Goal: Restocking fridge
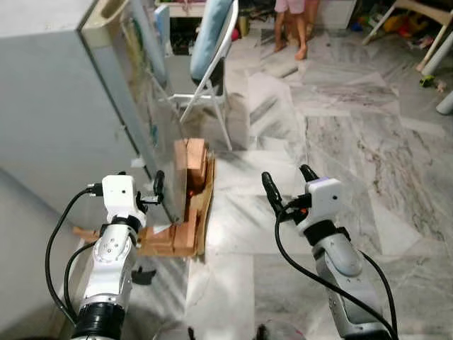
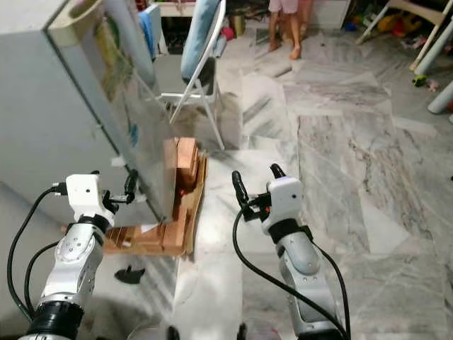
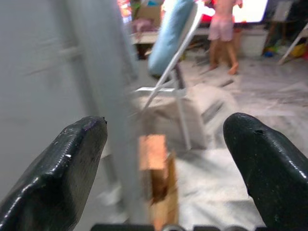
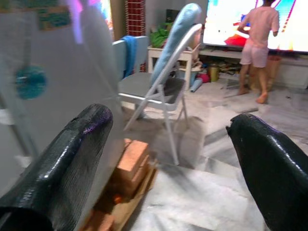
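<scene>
Left eye view: one fridge [image 1: 64, 106], one folding chair [image 1: 212, 64], two spread grippers.

Fridge [image 1: 64, 106] top cut off by picture edge. Person [image 1: 294, 25] seen from waist down only. Left wrist view blurry.

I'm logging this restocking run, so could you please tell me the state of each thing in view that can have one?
Fridge: shut, raised on bricks.
Left hand: open, holding nothing, close to the fridge's front edge.
Right hand: open, holding nothing, over the floor.
Chair: unfolded, upright, blue cushion against its back.
Bricks: stacked on a wooden board under the fridge.
Person: standing barefoot at the far side.
</scene>
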Robot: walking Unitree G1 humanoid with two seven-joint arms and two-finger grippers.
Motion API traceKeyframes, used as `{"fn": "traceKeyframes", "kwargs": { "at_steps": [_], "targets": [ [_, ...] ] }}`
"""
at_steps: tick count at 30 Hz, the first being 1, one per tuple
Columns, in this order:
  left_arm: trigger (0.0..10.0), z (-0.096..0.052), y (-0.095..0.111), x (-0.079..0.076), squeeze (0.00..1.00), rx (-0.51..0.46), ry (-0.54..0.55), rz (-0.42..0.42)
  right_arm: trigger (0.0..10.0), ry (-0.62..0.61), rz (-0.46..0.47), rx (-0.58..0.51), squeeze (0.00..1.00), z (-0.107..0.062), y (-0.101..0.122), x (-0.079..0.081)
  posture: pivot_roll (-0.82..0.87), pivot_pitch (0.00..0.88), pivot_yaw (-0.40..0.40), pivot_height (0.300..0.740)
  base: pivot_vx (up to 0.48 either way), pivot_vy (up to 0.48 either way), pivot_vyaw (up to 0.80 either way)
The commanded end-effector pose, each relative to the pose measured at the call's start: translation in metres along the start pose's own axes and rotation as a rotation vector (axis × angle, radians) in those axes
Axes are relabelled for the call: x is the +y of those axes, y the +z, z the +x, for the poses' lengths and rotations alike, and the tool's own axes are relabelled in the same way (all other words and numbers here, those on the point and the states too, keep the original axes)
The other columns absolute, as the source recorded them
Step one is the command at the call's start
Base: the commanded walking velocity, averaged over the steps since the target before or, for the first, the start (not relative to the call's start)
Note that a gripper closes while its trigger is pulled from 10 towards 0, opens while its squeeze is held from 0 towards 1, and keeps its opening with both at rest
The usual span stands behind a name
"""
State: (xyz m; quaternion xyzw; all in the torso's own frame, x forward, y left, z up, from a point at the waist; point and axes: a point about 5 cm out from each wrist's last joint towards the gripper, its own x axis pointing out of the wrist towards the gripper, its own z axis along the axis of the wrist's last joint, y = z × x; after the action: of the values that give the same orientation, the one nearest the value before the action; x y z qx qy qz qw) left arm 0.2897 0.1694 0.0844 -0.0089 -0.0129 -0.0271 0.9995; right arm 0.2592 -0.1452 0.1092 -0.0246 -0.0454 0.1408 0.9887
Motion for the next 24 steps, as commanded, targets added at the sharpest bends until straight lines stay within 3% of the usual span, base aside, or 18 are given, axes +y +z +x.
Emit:
{"fn": "traceKeyframes", "kwargs": {
  "at_steps": [1, 6, 12, 24],
  "targets": [
    [10.0, -0.0056, -0.0053, -0.0047, 0.00, 0.019, -0.014, -0.002, 10.0, -0.022, -0.006, 0.018, 0.00, -0.0050, -0.0026, -0.0056, 0.00, 0.111, 0.037, 0.740, 0.285, 0.000, 0.00],
    [10.0, -0.0074, -0.0065, -0.0051, 0.00, 0.024, -0.009, -0.004, 10.0, -0.018, -0.005, 0.027, 0.00, -0.0067, -0.0042, -0.0031, 0.01, 0.115, 0.033, 0.740, 0.259, 0.000, 0.00],
    [10.0, -0.0096, -0.0073, -0.0022, 0.00, 0.032, 0.004, 0.001, 10.0, -0.012, -0.008, 0.030, 0.00, -0.0065, -0.0039, -0.0031, 0.01, 0.118, 0.031, 0.740, 0.000, 0.000, 0.00],
    [10.0, -0.0075, -0.0060, -0.0007, 0.00, 0.033, 0.010, 0.009, 10.0, 0.029, -0.025, 0.030, 0.00, -0.0077, -0.0041, 0.0037, 0.00, 0.118, 0.034, 0.740, 0.344, 0.088, 0.07]
  ]
}}
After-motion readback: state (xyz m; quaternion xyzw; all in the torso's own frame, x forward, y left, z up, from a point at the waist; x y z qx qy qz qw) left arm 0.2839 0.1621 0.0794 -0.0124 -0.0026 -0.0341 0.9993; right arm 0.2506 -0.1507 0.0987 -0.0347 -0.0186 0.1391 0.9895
